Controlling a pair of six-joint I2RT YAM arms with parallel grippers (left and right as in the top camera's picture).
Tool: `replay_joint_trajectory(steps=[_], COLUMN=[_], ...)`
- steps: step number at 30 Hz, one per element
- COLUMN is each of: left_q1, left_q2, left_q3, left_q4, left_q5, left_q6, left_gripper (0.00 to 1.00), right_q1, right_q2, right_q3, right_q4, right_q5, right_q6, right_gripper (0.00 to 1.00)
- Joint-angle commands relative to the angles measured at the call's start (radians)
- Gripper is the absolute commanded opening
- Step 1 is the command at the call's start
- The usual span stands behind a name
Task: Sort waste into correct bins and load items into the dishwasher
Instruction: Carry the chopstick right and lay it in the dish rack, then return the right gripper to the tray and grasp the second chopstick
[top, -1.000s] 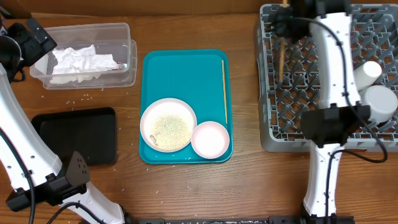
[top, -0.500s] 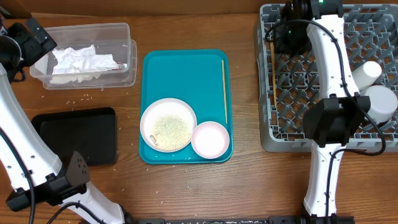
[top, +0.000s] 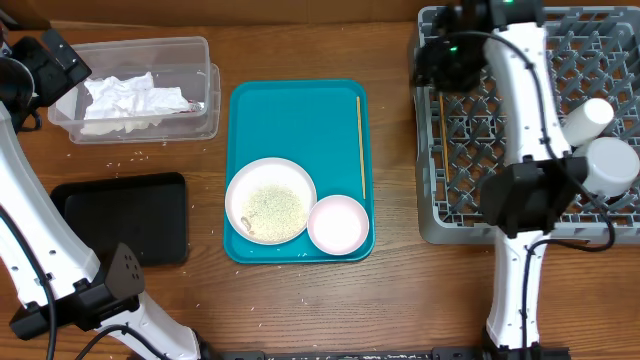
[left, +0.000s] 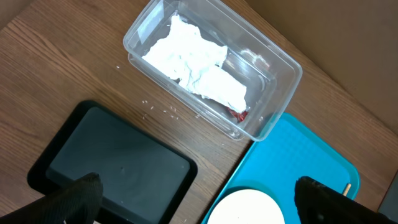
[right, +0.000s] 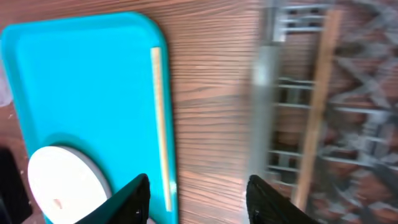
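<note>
My right gripper (top: 438, 60) (right: 200, 202) hovers over the left edge of the grey dishwasher rack (top: 455, 225), open, with nothing between its fingers. One wooden chopstick (right: 317, 106) (top: 439, 130) lies loose along the rack's left side. Another chopstick (top: 360, 145) (right: 160, 118) lies on the teal tray (top: 295, 115), beside a large plate with rice (top: 270, 200) and a small plate (top: 338, 223). Crumpled napkins (top: 130, 98) and a red wrapper (left: 236, 114) fill the clear tub (top: 205, 70). My left gripper (top: 45, 70) (left: 199, 205) is open, high up near the left end of the clear tub.
A white cup (top: 590, 118) and a bowl (top: 612, 165) sit at the rack's right side. Loose rice grains (top: 130, 155) dot the wood between the tub and the black tray. The right arm's base stands in front of the rack.
The right gripper has opened and let go of the chopstick, which now lies in the rack. It has shifted left over the rack's edge. The left arm has not moved.
</note>
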Motion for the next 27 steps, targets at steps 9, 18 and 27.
replay_joint_trajectory(steps=[9, 18, 27], left_q1=[0.003, 0.003, 0.003], left_q2=[-0.003, -0.003, -0.004], left_q3=[-0.003, -0.003, -0.003], left_q4=[0.001, 0.001, 0.001], left_q5=[-0.007, -0.007, -0.007], left_q6=[0.019, 0.019, 0.019], left_gripper=[1.0, 1.0, 1.0], right_q1=[0.27, 0.311, 0.32], right_q2=[-0.011, -0.011, -0.011], right_q3=[0.004, -0.209, -0.425], right_q4=[0.153, 0.327, 0.429], right_q5=[0.301, 0.382, 0.294], right_q6=[0.189, 0.237, 0.251], right_gripper=[0.45, 0.44, 0.42])
